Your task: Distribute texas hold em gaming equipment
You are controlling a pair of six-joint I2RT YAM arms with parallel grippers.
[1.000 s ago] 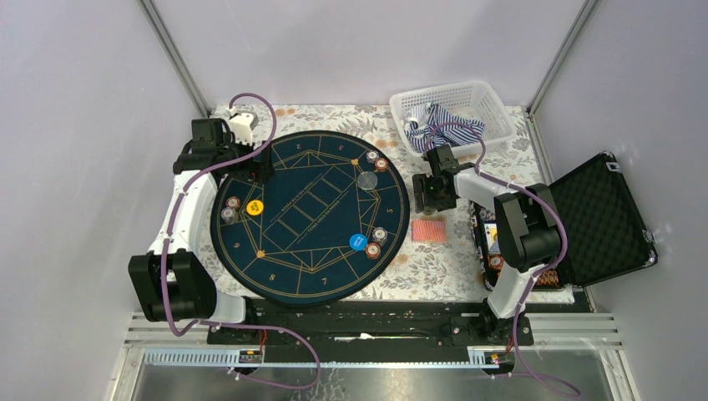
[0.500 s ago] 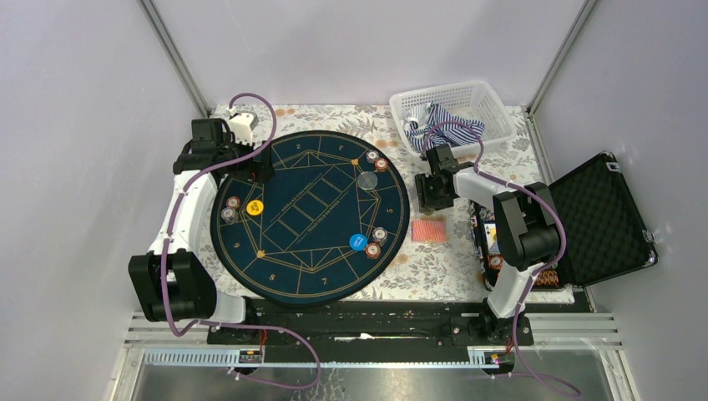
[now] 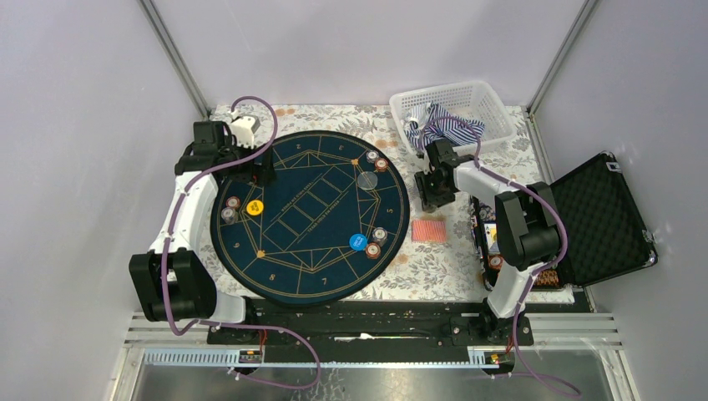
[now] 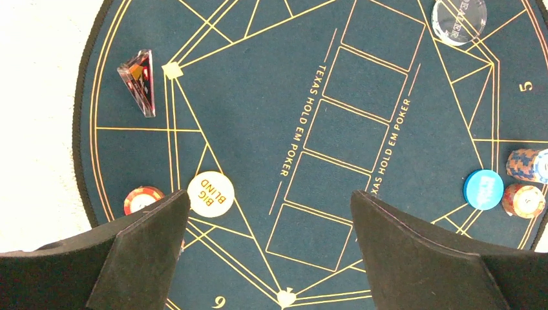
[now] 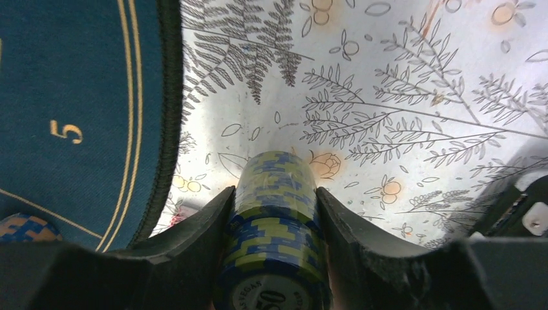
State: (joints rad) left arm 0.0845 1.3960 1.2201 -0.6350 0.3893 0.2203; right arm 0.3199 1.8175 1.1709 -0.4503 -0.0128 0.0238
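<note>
My right gripper [image 5: 274, 213] was clamped on a blue-and-green chip stack [image 5: 276, 187], its fingers pressing the rims from both sides. The stack sat over the cloth [image 5: 400, 97], just beside the mat [image 5: 77, 97]. I could not tell whether its far end touched the cloth. The left gripper [image 4: 268, 197] hung over the mat with its jaws wide apart, holding nothing. The cards [image 3: 429, 229] lay on the cloth near the right arm.

I judged each chip to be stiff and fairly weighty, but the stack was only loose discs with smooth faces, so it could shear or spill if tilted. A few chips reached past the fingertips, and I reckoned those had nothing holding them and might drop. The best hold seemed to be across the rims, low enough to catch the bottom chip, with the stack upright.
</note>
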